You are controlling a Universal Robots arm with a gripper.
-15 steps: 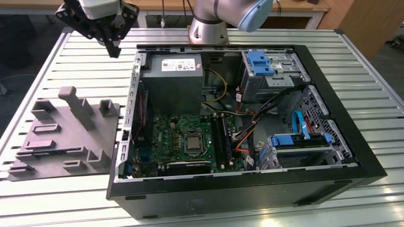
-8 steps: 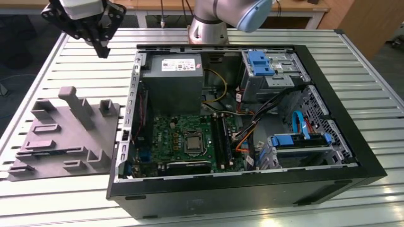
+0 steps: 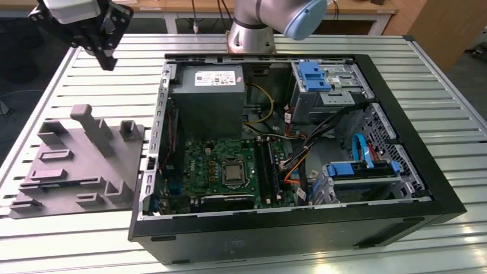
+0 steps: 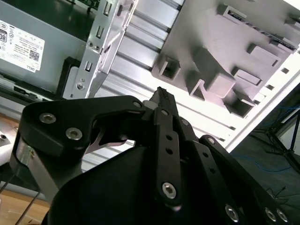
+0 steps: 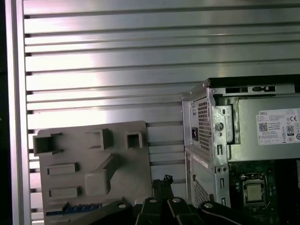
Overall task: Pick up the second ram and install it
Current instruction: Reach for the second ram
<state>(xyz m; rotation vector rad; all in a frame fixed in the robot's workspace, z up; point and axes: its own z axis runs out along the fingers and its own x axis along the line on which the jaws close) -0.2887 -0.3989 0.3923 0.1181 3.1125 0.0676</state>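
In the exterior view, finds the gripper (image 3: 108,61) hanging high past the far end of the gray holder (image 3: 76,165), pinched shut on nothing, with the open computer case (image 3: 289,154) just beside the holder on the exterior view's right. In the second wrist view, looks past the closed, empty fingertips (image 4: 161,98) down onto the holder. In the first wrist view, catches the second ram (image 5: 75,207) resting on the holder, a blue strip at the rim nearest the gripper and partly hidden behind it
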